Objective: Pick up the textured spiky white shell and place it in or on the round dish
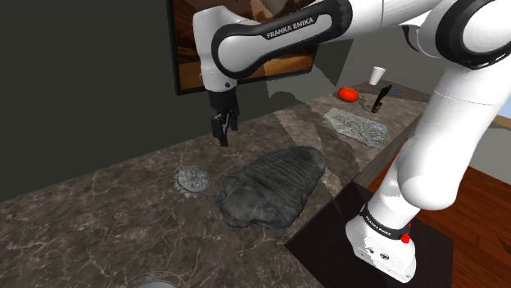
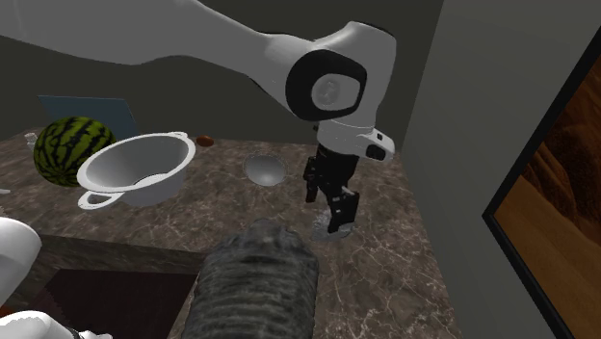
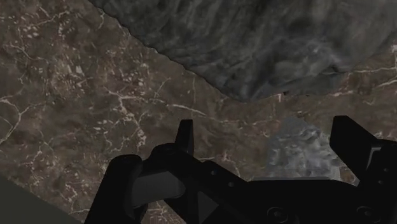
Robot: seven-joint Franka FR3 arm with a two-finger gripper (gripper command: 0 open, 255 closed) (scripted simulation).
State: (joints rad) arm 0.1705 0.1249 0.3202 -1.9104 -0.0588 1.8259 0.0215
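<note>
Grey, spiky shell is lying on the marble counter, at nine o'clock of the ridged rock in the shoulder view. The gripper is hovering above it, fingers spread: the approach, I judge. Next it is needing a descent with a sideways shift, then closing.

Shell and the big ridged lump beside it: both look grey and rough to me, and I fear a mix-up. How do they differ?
Size: the shell is small, the ridged lump many times larger. Shade: the shell is pale grey, the lump dark charcoal. Surface: the shell is finely spiky; the lump has long parallel ridges. Shape: the shell is roundish, the lump elongated. Both lie on the marbled counter, apart.
</note>
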